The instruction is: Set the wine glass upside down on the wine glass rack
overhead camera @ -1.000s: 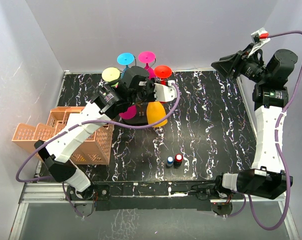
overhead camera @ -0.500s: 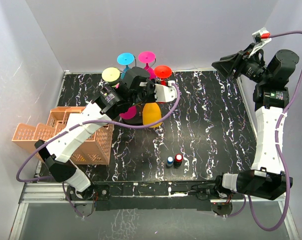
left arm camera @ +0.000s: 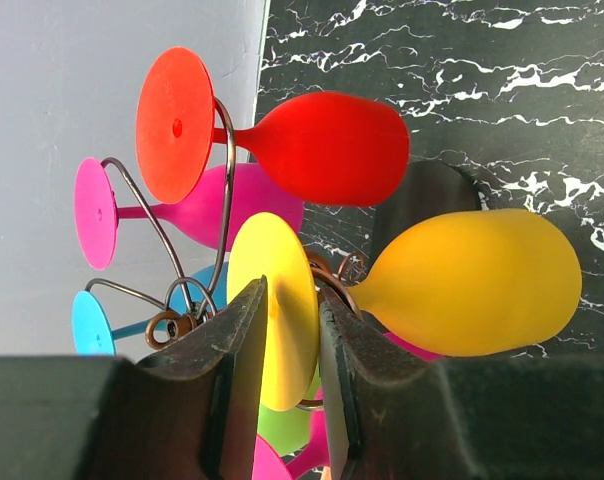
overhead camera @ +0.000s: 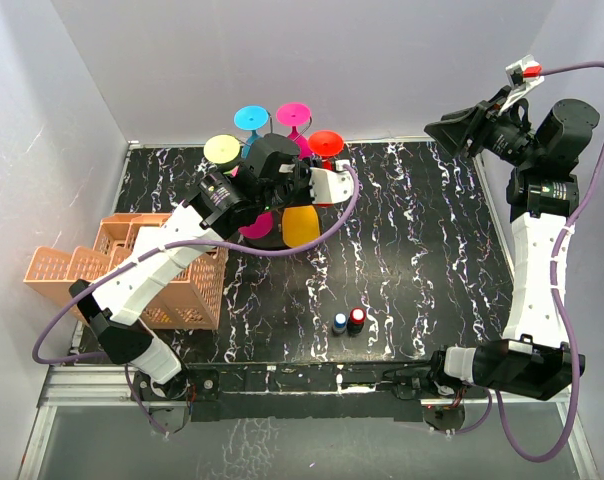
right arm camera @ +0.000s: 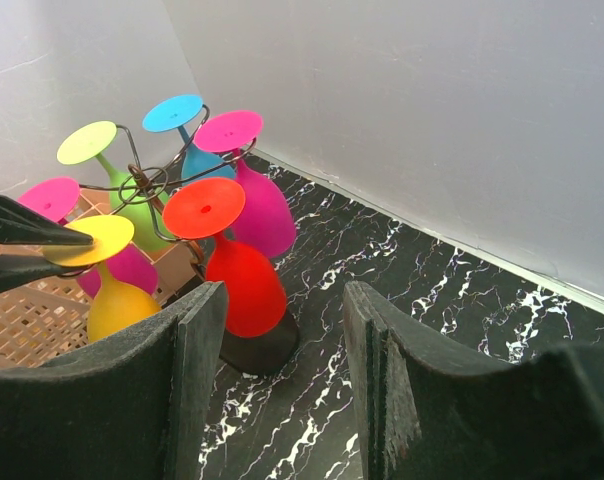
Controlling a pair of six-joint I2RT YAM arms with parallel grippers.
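L hand (left arm camera: 287, 300) straddles yellow wine glass (left arm camera: 472, 285) foot, fingers barely apart; grip cannot be told. Axis runs frame-right from hand, stem on rack (right arm camera: 267, 352). R hand (right arm camera: 284, 295) spread, empty.

orange crate (overhead camera: 197, 300): left side | two small bottles (overhead camera: 357, 320) (blue, red): side by side
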